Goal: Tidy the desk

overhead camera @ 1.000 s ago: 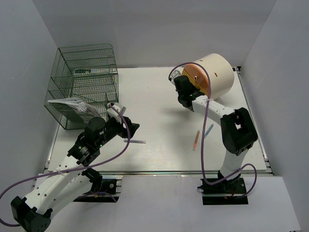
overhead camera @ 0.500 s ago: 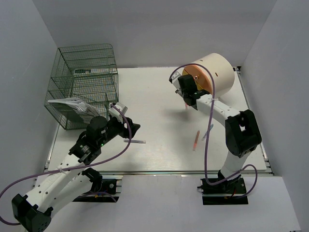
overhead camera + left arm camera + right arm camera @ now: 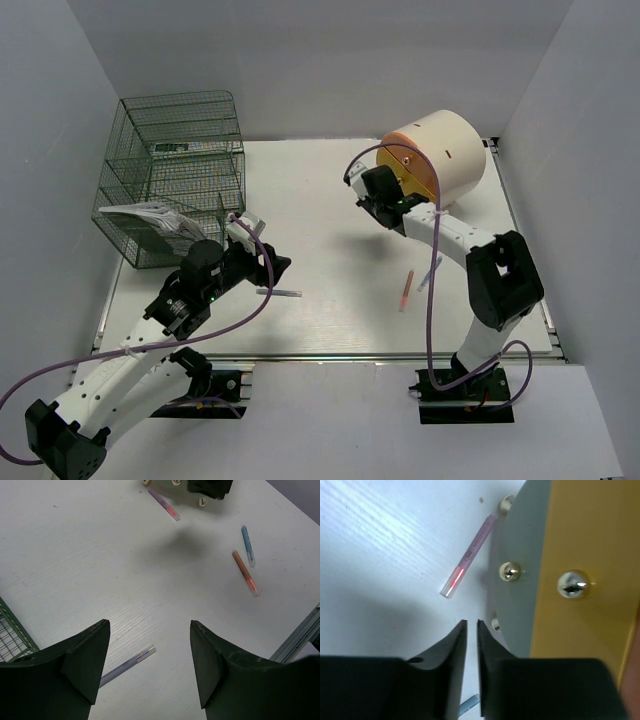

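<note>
Well — desk (image 3: 75, 555) lies under L jaws, spread wide.

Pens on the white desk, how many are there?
4: purple pen by the left claw, orange pen and blue pen side by side on the right, pink pen beside the cylinder. More may hide in the rack.

On the worktop (image 3: 330, 210), the wire rack (image 3: 175, 170) stands at the far left and the cylinder (image 3: 445, 150) at the far right. A lone pen (image 3: 281, 293) lies near the left, a pair of pens (image 3: 405, 290) lies near the right, and a fourth pen (image 3: 468, 560) lies just beside the cylinder's face.
</note>
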Controlling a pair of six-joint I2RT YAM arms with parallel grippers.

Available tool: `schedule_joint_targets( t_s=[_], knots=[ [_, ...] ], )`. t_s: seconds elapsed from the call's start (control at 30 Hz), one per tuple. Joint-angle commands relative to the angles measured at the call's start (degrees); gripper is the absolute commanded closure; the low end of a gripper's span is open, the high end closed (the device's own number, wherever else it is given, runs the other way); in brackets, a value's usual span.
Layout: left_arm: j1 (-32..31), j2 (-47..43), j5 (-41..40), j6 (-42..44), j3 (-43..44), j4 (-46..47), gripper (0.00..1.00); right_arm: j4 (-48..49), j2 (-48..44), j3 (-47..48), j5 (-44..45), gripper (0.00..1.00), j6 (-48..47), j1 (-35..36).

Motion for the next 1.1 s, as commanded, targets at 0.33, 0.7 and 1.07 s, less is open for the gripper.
schedule_joint_targets(
  t_s=[0.33,0.7,1.07],
  knots=[
    [-0.2,-0.6,0.5,0.3,-0.3,0.3,0.25,12.5,10.1,-2.1,14.2,1.00,-7.6,3.2],
    [-0.2,-0.4,0.8,0.3,-0.3,0.3,0.25,13.5,17.4,3.6,17.7,1.00,-10.1,2.9],
    [-0.2,-0.5,0.8,0.3,-0.4,0.3,0.25,12.7,21.5,6.7,21.0,1.00,-10.4,2.0]
  ],
)
